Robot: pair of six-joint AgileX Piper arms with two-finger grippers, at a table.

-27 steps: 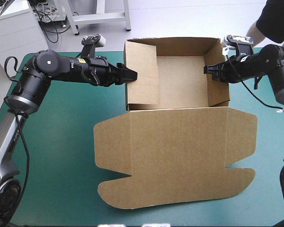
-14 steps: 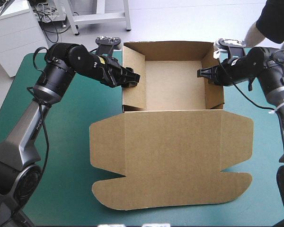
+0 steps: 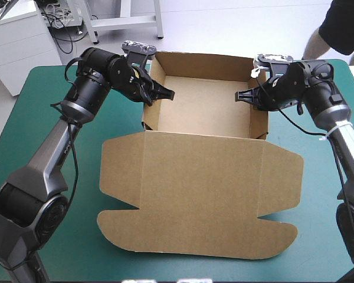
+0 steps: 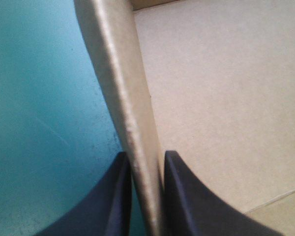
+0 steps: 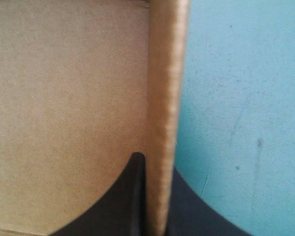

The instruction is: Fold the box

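Note:
The brown box (image 3: pixel 203 106) stands as an open tray near the table's far edge, its walls raised. Its wide lid (image 3: pixel 200 197) lies flat toward the near edge. My left gripper (image 3: pixel 160 94) is closing on the box's left wall (image 4: pixel 132 113), one black finger on each side of the board. My right gripper (image 3: pixel 243 95) is shut on the box's right wall (image 5: pixel 164 118) in the same way. In both wrist views the tray floor lies on one side of the wall and the teal-green cover (image 4: pixel 44 123) on the other.
Bare teal-green cover (image 3: pixel 59 177) lies left of the lid, with more at the right (image 3: pixel 324 194). A person's arm (image 3: pixel 315 41) hangs beyond the far right corner.
Both grippers have moved a little lower, and the left one is closing on its side wall. The left inner flap now stands flush against the wall, and the whole box has shifted slightly left.

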